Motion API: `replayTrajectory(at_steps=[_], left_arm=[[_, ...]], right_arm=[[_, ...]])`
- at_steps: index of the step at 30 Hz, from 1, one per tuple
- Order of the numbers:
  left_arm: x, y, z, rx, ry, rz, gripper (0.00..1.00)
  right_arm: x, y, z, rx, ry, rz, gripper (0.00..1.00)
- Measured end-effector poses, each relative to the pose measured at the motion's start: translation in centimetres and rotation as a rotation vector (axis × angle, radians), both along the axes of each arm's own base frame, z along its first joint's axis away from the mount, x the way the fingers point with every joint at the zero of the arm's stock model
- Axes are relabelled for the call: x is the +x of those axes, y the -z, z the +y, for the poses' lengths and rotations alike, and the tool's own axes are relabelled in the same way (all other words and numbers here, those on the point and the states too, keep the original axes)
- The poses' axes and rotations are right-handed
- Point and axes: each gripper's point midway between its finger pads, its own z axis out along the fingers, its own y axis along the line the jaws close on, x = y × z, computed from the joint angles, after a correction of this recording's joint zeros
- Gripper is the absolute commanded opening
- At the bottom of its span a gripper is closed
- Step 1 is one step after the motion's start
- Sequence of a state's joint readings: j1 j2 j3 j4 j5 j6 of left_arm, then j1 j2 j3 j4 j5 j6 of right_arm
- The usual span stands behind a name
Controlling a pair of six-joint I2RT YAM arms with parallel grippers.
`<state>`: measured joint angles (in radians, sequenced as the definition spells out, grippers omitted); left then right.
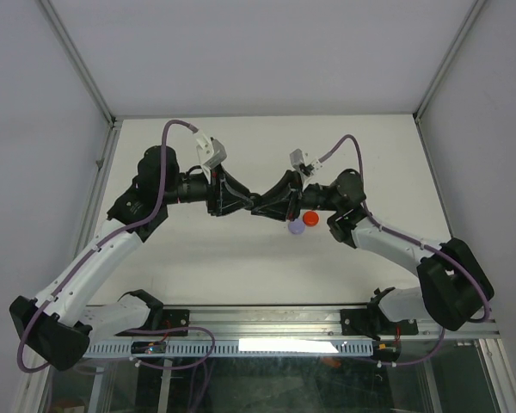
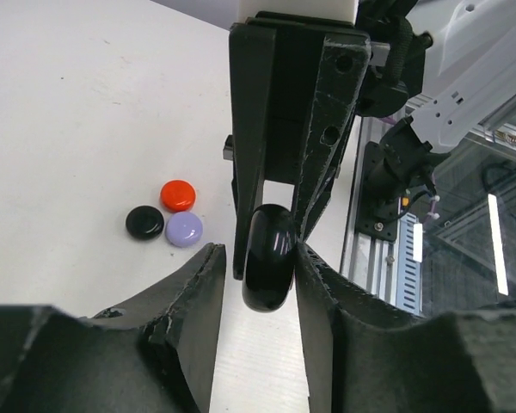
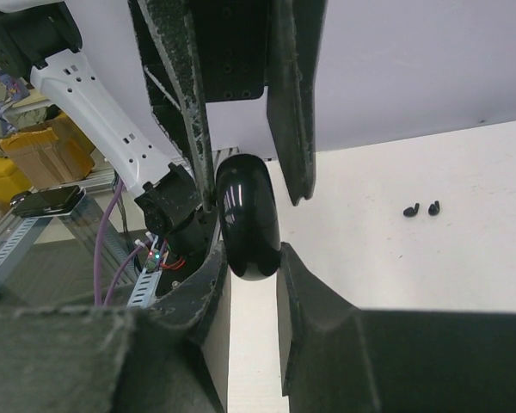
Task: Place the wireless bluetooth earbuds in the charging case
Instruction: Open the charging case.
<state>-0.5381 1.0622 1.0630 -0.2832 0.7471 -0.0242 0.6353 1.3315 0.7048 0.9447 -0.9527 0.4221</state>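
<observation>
A: Where was the glossy black, rounded charging case [image 2: 268,258]?

B: Up in the air above the white tabletop [image 1: 206,258], where the two arms met nose to nose near the middle of the table. The right gripper [image 3: 254,256] had it pinched, its jaws pressed in on the case from both sides.

A: And the left gripper [image 2: 260,254]?

B: Its fingers [image 2: 208,284] flanked the same case from the opposite end, but they were spread rather than clamped. In the left wrist view a sliver of light showed between one finger and the case. The other finger sat close against it, though I could not tell whether it touched.

A: The earbuds?

B: Two small black earbuds [image 3: 410,210] lay on the table just beside each other, well apart from the case and both outside it.

A: Anything else down there?

B: Three small, round, domed discs in a tight cluster: a red disc [image 2: 178,194], a lilac disc [image 2: 184,230] and a black disc [image 2: 144,223]. They lay on the table near the grippers.
</observation>
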Motion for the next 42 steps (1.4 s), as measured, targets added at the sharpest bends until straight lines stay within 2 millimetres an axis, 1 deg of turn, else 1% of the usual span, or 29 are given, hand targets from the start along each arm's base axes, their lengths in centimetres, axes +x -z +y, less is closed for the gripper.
replayTrajectory(at_steps=[2, 3, 5, 10, 13, 17, 21, 27, 28, 29, 32, 33, 35, 36, 42], left_arm=[[-0.2, 0.1, -0.1, -0.002, 0.017, 0.011, 0.18], [-0.3, 0.1, -0.2, -0.004, 0.023, 0.012, 0.10], [-0.5, 0.0, -0.2, -0.006, 0.037, 0.010, 0.00], [-0.6, 0.3, -0.3, -0.005, 0.048, 0.000, 0.00], [-0.6, 0.4, -0.3, -0.003, 0.049, -0.006, 0.00], [-0.6, 0.5, -0.3, 0.000, 0.050, -0.007, 0.00], [-0.7, 0.7, -0.2, 0.006, 0.052, -0.001, 0.00], [-0.7, 0.9, -0.1, 0.017, 0.055, -0.007, 0.00], [-0.7, 0.9, -0.1, 0.018, 0.054, -0.007, 0.00], [-0.7, 1.0, -0.1, 0.019, 0.054, -0.008, 0.00], [-0.8, 1.0, 0.0, 0.022, 0.056, -0.010, 0.00], [-0.8, 1.0, 0.0, 0.022, 0.055, -0.009, 0.02], [-0.8, 1.0, 0.0, 0.022, 0.052, -0.004, 0.11], [-0.7, 1.0, 0.0, 0.022, 0.048, -0.001, 0.16], [-0.2, 1.1, 0.1, 0.022, -0.002, 0.029, 0.42]], right_arm=[[0.2, 0.2, 0.1, -0.004, 0.005, 0.010, 0.00], [0.2, 0.4, 0.1, -0.006, 0.005, 0.014, 0.04], [0.2, 0.5, 0.2, -0.007, 0.002, 0.019, 0.15], [0.2, 0.6, 0.2, -0.013, -0.002, 0.034, 0.32], [0.0, 0.7, 0.2, -0.016, -0.011, 0.038, 0.37], [-0.5, 0.7, 0.5, -0.017, -0.026, 0.035, 0.37], [-0.6, 0.8, 0.6, -0.020, -0.030, 0.035, 0.34], [-0.6, 1.0, 0.7, -0.027, -0.029, 0.045, 0.34], [-0.6, 1.0, 0.7, -0.027, -0.030, 0.047, 0.33], [-0.6, 1.1, 0.7, -0.027, -0.030, 0.049, 0.29], [-0.6, 1.1, 0.8, -0.028, -0.028, 0.056, 0.15], [-0.6, 1.1, 0.8, -0.028, -0.028, 0.057, 0.10], [-0.6, 1.1, 0.8, -0.029, -0.028, 0.059, 0.02], [-0.6, 1.2, 0.8, -0.029, -0.028, 0.057, 0.00], [-0.6, 1.2, 0.8, -0.028, -0.029, 0.050, 0.00]])
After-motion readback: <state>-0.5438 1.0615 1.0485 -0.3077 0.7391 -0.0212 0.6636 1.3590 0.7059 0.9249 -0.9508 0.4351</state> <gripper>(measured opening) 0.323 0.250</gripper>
